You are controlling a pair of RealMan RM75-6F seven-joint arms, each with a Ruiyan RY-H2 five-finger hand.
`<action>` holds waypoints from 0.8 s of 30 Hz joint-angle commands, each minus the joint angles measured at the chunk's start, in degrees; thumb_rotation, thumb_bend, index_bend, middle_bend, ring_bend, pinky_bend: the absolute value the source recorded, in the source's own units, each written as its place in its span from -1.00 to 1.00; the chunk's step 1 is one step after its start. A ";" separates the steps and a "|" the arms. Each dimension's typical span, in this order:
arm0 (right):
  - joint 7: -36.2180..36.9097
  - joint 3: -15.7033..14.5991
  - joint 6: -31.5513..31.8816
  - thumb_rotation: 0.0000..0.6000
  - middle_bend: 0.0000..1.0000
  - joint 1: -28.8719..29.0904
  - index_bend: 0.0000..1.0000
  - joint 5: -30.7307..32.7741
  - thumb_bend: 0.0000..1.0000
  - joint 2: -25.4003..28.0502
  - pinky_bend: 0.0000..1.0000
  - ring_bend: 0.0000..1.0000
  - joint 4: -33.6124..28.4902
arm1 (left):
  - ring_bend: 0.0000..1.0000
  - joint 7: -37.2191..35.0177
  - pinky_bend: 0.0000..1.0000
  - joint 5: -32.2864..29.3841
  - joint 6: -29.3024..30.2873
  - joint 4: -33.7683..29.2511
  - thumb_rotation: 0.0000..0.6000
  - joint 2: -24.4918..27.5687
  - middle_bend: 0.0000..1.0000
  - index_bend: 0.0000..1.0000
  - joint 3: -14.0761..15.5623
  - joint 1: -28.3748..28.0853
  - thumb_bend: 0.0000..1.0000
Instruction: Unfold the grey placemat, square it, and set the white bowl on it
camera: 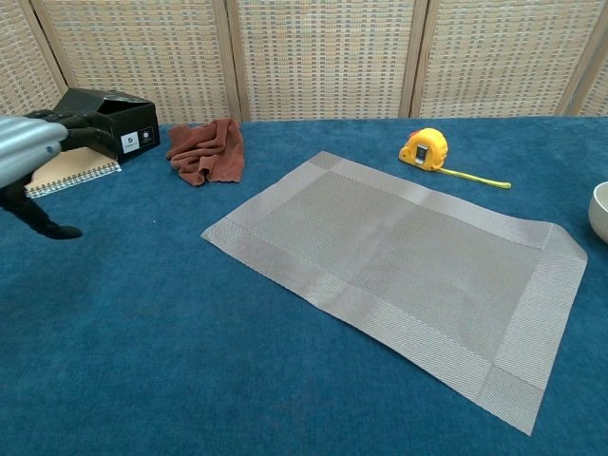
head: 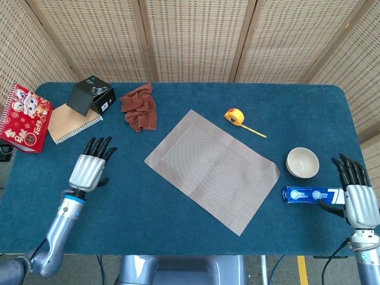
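Observation:
The grey placemat lies unfolded and flat in the middle of the blue table, turned at an angle to the table's edges. To its right stands the white bowl, upright on the cloth and off the mat. My left hand hovers left of the mat, fingers apart, holding nothing. My right hand is at the table's right front edge, below and right of the bowl, fingers spread and empty.
A blue tube lies just left of my right hand. A yellow tape measure sits behind the mat, a brown rag at back left. A black box, a spiral notebook and a red booklet fill the far left.

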 commanded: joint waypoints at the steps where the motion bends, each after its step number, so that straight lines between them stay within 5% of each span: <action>1: 1.00 0.29 -0.13 1.00 -1.00 -0.10 -0.83 0.04 -0.83 0.43 -1.00 -1.00 -0.23 | -1.00 4.16 -1.00 -3.66 -3.88 3.31 1.00 -3.64 -1.00 -0.69 -1.94 -4.00 -0.70; 11: 4.27 0.73 -2.16 1.00 -1.00 0.09 -0.83 0.71 -0.83 1.39 -1.00 -1.00 -0.29 | -1.00 12.65 -1.00 -11.97 -9.02 13.30 1.00 -14.12 -1.00 -0.95 -4.29 -12.44 -0.69; 24: 8.30 1.62 -2.19 1.00 -1.00 -0.25 -0.81 0.54 -0.83 2.70 -1.00 -1.00 -0.80 | -1.00 18.42 -1.00 -18.85 -11.26 25.35 1.00 -25.20 -1.00 -0.95 -6.03 -21.16 -0.67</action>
